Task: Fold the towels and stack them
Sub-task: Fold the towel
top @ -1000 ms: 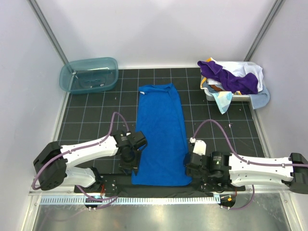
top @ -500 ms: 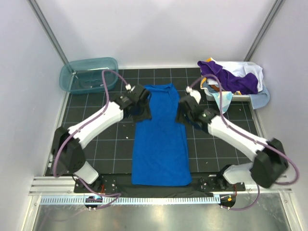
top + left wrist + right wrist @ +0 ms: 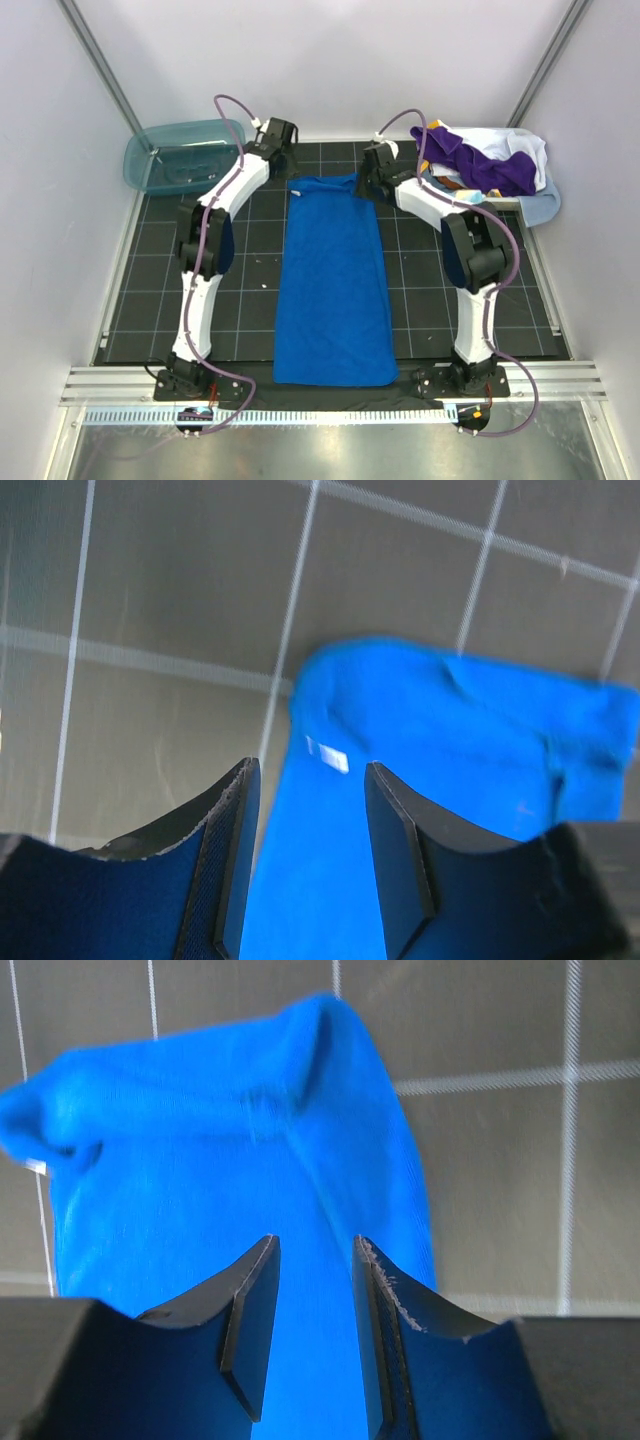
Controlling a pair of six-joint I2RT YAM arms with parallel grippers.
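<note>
- Seeing both arms stretched full toward 12 o'clock, wrists over far end of blue towel (image 3: pixel 335 290).
- L gripper (image 3: pixel 308 770) above its 11 o'clock corner, jaws half apart, not gripping.
- R gripper (image 3: pixel 314 1242) above 1 o'clock corner, narrower gap, not gripping.
- I've got the towel flat mid-mat (image 3: pixel 200 290), long axis 12–6; other towels (image 3: pixel 478 165) heaped at 2 o'clock.

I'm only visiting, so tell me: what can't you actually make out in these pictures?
1. Top view: the purple towel and other cloths heaped on the white basket hide whatever lies underneath.
2. Left wrist view: the small white tag on the blue towel is too blurred to read.
3. Wrist views: the left gripper, the right gripper and the lower edge cut off the towel's near part.
</note>
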